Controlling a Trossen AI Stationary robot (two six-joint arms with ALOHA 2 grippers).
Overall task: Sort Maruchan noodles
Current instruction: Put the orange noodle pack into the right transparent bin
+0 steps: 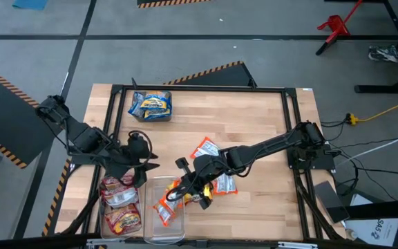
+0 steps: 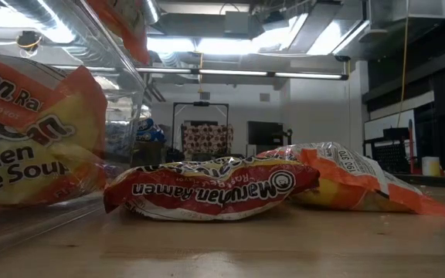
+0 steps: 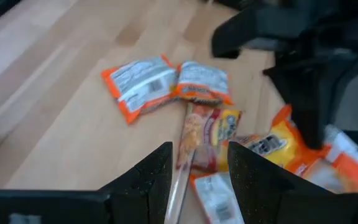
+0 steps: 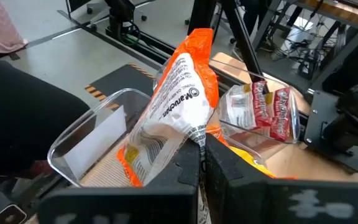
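While the left gripper hovers with fingers spread beside the bin of red packets, the right gripper pinches an orange-and-white packet above the middle clear bin; blue packets lie at the table's far side.

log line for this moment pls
right gripper: shut on orange packet, over clear bin | left gripper: open, empty, beside bin
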